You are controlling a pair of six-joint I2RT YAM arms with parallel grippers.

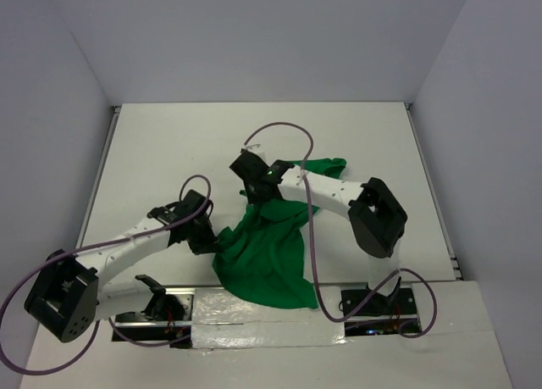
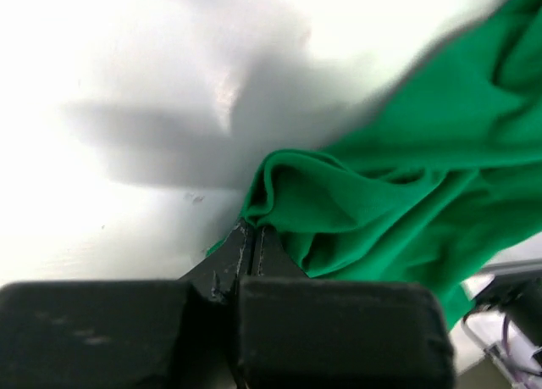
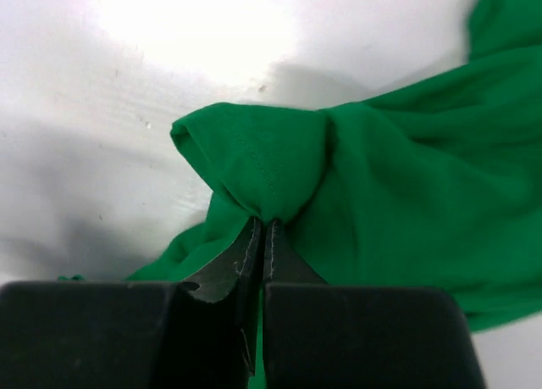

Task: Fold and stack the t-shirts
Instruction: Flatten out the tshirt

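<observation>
Both left pincer (image 2: 251, 234) and right pincer (image 3: 261, 225) clamp the t-shirt (image 1: 267, 255).

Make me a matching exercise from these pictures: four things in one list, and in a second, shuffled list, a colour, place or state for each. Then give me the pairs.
Things:
1. left gripper
2. right gripper
3. t-shirt
4. table

States:
A. white, beneath everything
B. shut on a stitched hem, farther up the table
C. green, crumpled between the arms
D. shut on a fold at the cloth's left side, nearer the arm bases

Pairs: 1-D, 2-B, 3-C, 4-A
</observation>
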